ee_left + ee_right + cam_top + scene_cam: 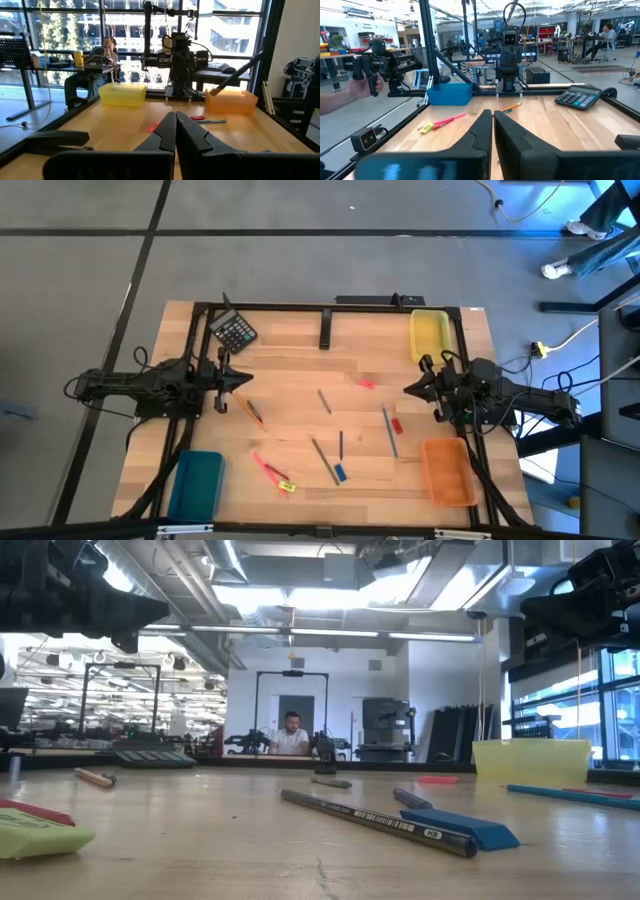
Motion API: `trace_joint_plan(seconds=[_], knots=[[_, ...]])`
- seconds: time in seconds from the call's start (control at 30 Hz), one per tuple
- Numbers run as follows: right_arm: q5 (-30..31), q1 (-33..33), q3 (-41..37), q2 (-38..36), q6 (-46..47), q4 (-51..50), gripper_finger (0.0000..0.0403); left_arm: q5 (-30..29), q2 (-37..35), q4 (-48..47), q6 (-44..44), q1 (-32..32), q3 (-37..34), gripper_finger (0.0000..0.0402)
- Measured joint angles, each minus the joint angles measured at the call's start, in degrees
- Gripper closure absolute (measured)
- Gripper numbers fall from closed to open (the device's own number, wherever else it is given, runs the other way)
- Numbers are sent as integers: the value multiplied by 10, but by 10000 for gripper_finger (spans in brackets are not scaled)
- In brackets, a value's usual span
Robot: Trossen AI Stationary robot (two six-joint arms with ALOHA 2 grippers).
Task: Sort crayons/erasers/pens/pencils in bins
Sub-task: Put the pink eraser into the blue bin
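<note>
Three bins stand on the wooden table: yellow [430, 335] at the far right, orange [447, 470] at the near right, teal-blue [196, 483] at the near left. Between them lie a pink crayon [268, 468], an orange stick [252, 412], grey pencils [323, 460], a blue pen [389, 430], and erasers: pink [366, 384], red [397, 425], blue [340, 472], yellow-green [287, 486]. My left gripper [240, 380] [175, 116] hovers shut at the table's left side. My right gripper [410, 388] [492, 114] hovers shut at the right side. Both hold nothing.
A black calculator [233, 332] lies at the far left. A dark bar [325, 328] stands at the far edge's middle. A black frame [300, 308] rims the table. People sit at desks in the room beyond, and a hand [362, 87] grips a handle there.
</note>
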Motion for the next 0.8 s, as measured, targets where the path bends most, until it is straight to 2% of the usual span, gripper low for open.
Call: trace_joint_plan(seconds=[0.13, 0.27, 0.47, 0.57, 0.73, 0.8], knots=[[0, 0, 0, 0, 2, -1, 379, -51, 0, 22, 0, 0, 0, 401], [29, 0, 0, 0, -16, 3, 379, -67, 0, 35, 0, 0, 0, 401], [94, 0, 0, 0, 94, 20, 379, -62, 0, 7, 3, 0, 0, 401], [146, 0, 0, 0, 152, 35, 379, -68, 0, -35, 55, 0, 0, 401], [333, -1, 0, 9, 168, 29, 379, -128, 3, -32, 55, 11, 0, 401], [368, -5, 0, 22, 167, 10, 376, -137, 3, -32, 51, 16, 0, 401]])
